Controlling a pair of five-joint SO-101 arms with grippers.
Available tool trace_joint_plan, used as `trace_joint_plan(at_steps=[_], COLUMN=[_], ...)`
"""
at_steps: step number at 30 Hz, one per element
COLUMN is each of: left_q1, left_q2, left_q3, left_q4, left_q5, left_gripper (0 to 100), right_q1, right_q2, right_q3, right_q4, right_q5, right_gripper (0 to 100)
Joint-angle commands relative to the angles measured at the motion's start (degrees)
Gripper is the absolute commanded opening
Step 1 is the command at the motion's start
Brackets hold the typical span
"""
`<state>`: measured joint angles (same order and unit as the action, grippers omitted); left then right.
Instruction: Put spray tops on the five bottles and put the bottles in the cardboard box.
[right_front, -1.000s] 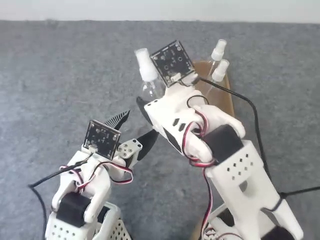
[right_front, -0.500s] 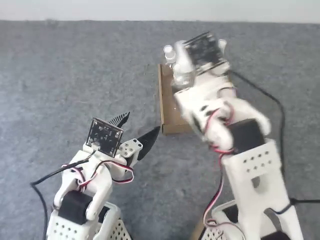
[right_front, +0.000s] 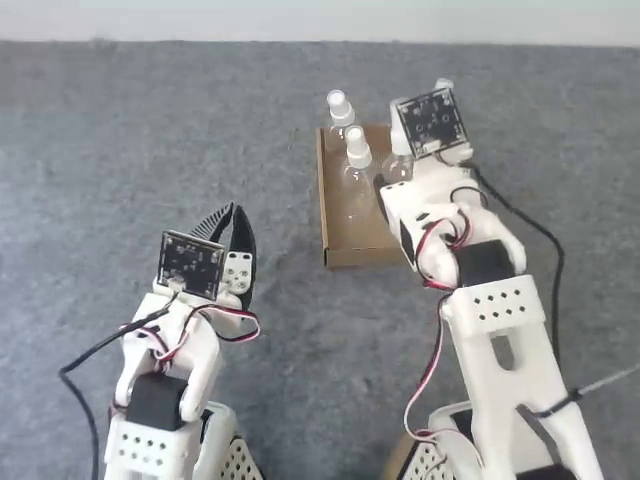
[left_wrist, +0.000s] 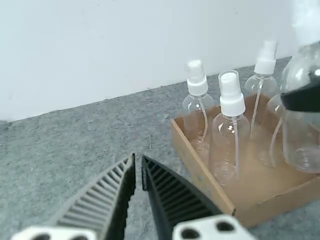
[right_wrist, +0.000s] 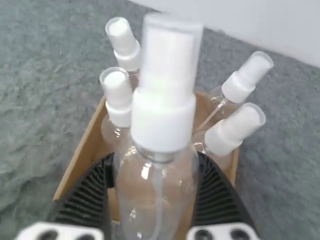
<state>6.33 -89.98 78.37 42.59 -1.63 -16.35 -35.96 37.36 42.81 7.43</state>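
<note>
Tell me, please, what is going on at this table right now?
The right pincer is shut on a clear bottle with its spray top on, holding it upright at the cardboard box. In the box stand four other capped bottles. Whether the held one touches the box floor I cannot tell. The left pincer is shut and empty, off to the side of the box.
</note>
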Motion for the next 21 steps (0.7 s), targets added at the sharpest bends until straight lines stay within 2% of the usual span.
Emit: trace_joint_plan(at_steps=[1, 6, 14, 21], left_q1=[-0.3, -0.3, -0.3, -0.3], left_q2=[1.0, 1.0, 1.0, 1.0], left_q3=[-0.4, -0.4, -0.4, -0.4], left_q4=[-1.6, -1.6, -1.6, -1.6], left_q5=[1.5, 1.5, 1.5, 1.5], left_gripper=[1, 1, 1, 1], right_q1=[0.6, 0.6, 1.0, 1.0], right_q2=[-2.4, -2.4, -2.3, 1.9], right_q3=[3.4, 7.1, 15.4, 16.4], right_q4=[-8.4, -14.1, -23.4, -28.7], right_q5=[-0.7, -4.9, -4.6, -4.7], right_gripper=[0.6, 0.6, 0.6, 0.6])
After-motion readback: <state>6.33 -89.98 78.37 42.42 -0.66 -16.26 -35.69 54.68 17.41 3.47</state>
